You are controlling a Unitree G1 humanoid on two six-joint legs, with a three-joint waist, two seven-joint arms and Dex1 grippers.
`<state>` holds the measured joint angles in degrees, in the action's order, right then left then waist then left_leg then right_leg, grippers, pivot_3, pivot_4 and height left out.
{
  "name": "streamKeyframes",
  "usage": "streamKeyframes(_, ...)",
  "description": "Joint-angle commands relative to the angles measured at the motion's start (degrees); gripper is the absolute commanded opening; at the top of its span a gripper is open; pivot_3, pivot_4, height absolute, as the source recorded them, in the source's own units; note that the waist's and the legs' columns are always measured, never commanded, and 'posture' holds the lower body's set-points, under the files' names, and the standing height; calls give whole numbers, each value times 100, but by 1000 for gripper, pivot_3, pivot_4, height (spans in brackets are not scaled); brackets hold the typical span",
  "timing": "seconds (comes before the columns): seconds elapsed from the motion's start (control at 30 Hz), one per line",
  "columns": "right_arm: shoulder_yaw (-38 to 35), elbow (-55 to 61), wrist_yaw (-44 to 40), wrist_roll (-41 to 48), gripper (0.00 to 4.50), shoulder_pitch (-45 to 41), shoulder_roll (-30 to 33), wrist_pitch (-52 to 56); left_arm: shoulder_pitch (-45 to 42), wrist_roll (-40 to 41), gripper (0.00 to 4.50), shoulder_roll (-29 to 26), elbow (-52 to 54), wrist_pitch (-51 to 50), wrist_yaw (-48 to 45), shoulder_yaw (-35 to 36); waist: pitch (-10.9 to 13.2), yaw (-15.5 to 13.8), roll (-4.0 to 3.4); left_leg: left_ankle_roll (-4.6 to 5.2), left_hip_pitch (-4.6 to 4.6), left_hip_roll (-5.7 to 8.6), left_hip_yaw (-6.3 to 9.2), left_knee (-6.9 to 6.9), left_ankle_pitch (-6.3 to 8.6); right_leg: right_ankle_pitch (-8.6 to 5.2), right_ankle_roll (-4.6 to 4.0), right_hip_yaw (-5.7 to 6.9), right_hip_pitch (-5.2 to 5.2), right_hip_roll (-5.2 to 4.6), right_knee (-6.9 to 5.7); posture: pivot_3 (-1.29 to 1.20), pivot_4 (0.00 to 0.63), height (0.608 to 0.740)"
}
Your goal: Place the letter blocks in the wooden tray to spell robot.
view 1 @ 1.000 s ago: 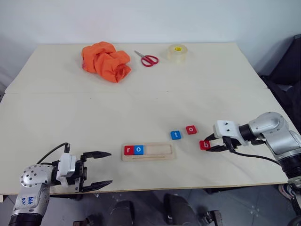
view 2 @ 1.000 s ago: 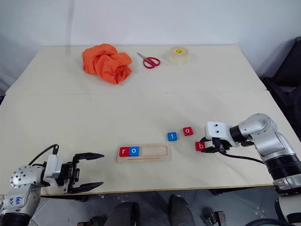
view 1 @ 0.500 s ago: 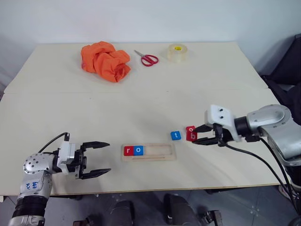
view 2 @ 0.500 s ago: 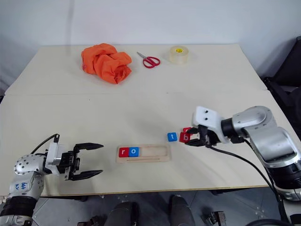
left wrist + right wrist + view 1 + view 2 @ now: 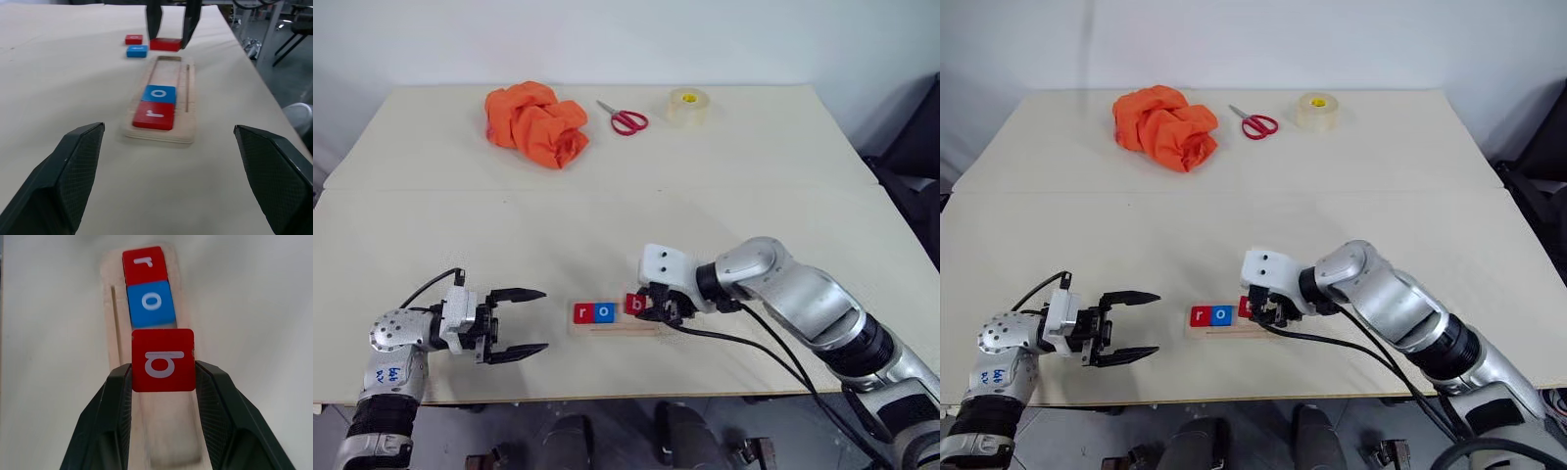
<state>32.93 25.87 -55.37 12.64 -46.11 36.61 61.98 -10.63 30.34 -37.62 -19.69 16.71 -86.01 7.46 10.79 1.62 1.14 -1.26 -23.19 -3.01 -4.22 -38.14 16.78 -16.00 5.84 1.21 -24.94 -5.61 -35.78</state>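
Wooden tray (image 5: pixel 651 328), orange cloth (image 5: pixel 535 124), scissors (image 5: pixel 624 118), probably tape roll (image 5: pixel 686 107) far behind

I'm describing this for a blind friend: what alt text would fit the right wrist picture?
Two black gripper fingers clamp a red b tile over a pale wooden tray on a light table. The tray already holds a red r tile and a blue o tile side by side, with the b tile next to the o.
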Motion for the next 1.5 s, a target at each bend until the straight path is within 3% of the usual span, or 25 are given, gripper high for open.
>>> streamKeyframes(0.03,224,-89,99,-116,1462,-197,-114,-36,103,123,4500,-15,327,-36,-307,-25,0,2,1,0,0,-1,0,0,0,0,0,1,0,1,0,0,150,740)
streamKeyframes(0.77,757,-645,64,-335,1462,-520,-417,-366,254,103,4500,20,554,-49,-97,19,-1,10,1,1,1,-4,3,-2,-3,0,0,3,-2,9,-8,0,150,740)
streamKeyframes(1.07,527,-196,-120,-49,4477,-542,-381,-130,223,77,4500,54,525,-29,-59,28,-1,8,1,1,1,-4,3,-2,-3,0,0,4,-2,9,-8,0,150,740)
streamKeyframes(1.3,20,-86,17,116,4477,-263,-329,-309,186,58,4500,106,511,-14,-39,3,-2,3,3,1,1,-5,4,-2,-3,0,0,4,-1,9,-8,0,150,740)
streamKeyframes(1.4,-252,-49,-71,206,3880,-103,-234,-551,180,57,4500,113,502,-12,-49,6,-2,1,3,1,1,-4,5,-1,-3,0,0,5,0,9,-6,0,150,740)
streamKeyframes(1.5,-254,-320,-140,29,2829,6,-59,-969,181,55,4500,115,501,-9,-52,9,-2,1,3,1,1,-4,5,-1,-3,0,0,6,0,9,-6,0,150,740)
